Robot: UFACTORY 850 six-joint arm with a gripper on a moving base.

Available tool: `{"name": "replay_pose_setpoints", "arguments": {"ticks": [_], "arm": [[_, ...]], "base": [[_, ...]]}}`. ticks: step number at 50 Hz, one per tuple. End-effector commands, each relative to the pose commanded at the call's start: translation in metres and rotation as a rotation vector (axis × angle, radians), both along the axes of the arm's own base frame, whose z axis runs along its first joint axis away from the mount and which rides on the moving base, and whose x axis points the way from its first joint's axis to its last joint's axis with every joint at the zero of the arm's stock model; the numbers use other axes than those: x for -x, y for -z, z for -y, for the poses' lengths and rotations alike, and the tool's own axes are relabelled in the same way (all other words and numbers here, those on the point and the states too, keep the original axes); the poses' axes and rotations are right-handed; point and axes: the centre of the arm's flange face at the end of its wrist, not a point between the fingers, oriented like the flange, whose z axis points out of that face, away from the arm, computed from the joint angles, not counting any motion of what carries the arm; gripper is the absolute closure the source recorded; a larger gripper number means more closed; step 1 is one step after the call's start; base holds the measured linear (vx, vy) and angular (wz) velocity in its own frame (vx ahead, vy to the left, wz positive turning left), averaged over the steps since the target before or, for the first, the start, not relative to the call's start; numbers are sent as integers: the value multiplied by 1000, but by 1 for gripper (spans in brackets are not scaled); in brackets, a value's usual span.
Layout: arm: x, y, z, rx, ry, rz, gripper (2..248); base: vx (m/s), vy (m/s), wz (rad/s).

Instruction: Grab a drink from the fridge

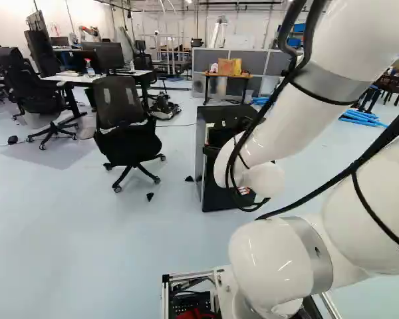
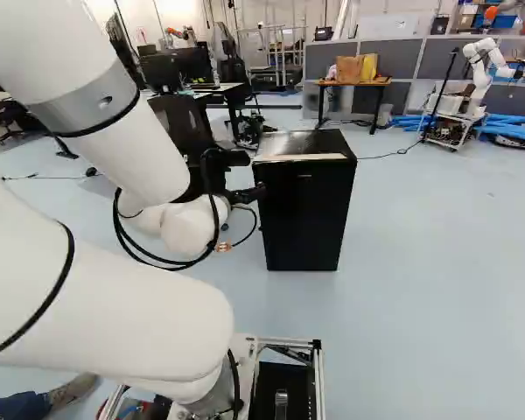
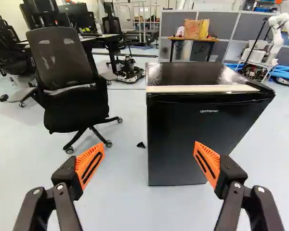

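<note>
My gripper [image 2: 255, 174] hangs in front of the small black fridge [image 2: 304, 206] in the right base view, partly lost against dark things behind it. In the wrist view the gripper [image 3: 147, 161] is open, its orange pads wide apart with nothing between them. Ahead of it stands the fridge [image 3: 197, 130], its door shut and facing me, a pale strip along the top front edge. One finger overlaps the door in that view; the other shows over floor. The left base view shows the fridge [image 1: 209, 166] partly behind the arm. No drink is in sight.
A black office chair [image 3: 74, 86] stands beside the fridge, with desks and monitors behind it. Farther back are a small table with paper bags [image 3: 193, 29], grey partitions and blue tubes [image 3: 285, 72]. Another robot [image 3: 274, 36] stands there. A small black piece [image 3: 141, 145] lies near the fridge.
</note>
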Motion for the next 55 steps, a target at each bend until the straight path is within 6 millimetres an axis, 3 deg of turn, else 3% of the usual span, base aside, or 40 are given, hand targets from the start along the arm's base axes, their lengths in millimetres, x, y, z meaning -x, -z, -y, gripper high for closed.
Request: {"name": "replay_pose_setpoints", "arguments": {"ticks": [55], "arm": [[0, 0, 0, 0, 0, 0, 3]], "base": [[50, 1, 21]]}}
